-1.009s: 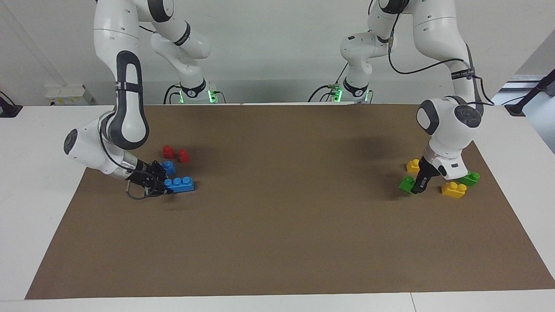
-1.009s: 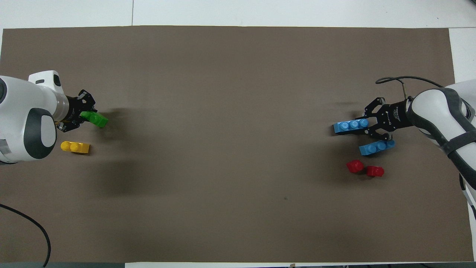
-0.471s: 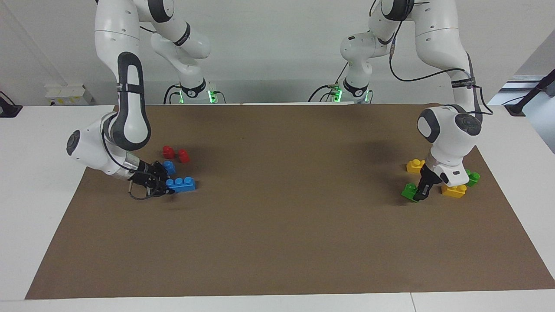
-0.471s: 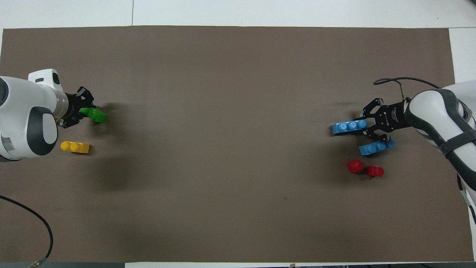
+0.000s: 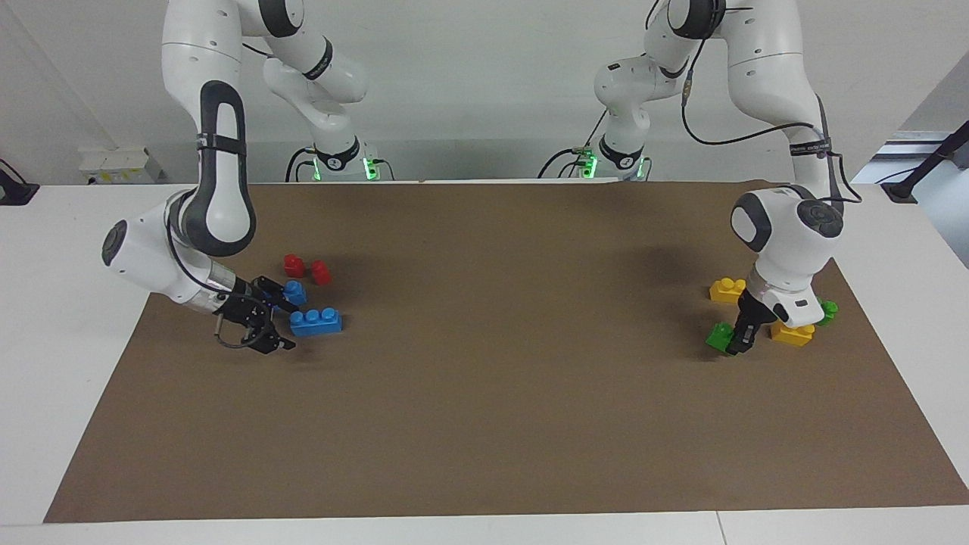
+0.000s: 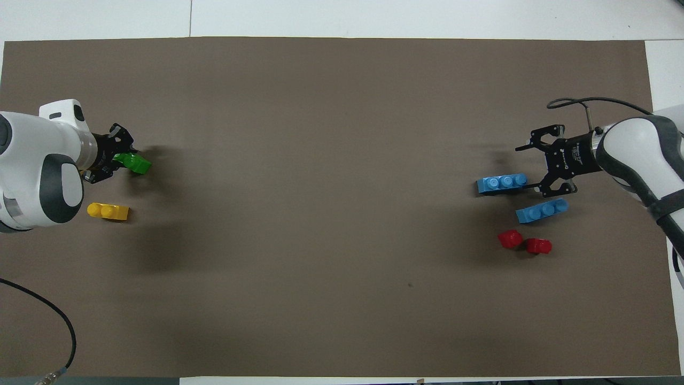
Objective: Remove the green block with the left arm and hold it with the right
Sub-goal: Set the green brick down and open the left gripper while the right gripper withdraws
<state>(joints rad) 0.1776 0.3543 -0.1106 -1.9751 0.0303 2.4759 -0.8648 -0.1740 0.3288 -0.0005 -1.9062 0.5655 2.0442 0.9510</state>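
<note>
Since a second ago the right pincer (image 5: 261,333) has let go of the blue brick (image 5: 316,322) and drawn back with its fingers spread, while the left pincer (image 5: 740,338) has carried the green block (image 5: 719,334) a little away from the robots, off from the yellow bricks. That block sits pinched at the left pincer's tip, tilted, low over the brown mat (image 5: 492,363) at the left arm's end of the desk (image 5: 45,318). The removal step looks nearly done; what seems to remain is setting the block down on the mat near the left arm and letting it go. The mat's wide centre is bare, giving plenty of room. A yellow brick (image 6: 108,212) and a second green block (image 5: 827,310) lie close by, and the mat's edge is near.
</note>
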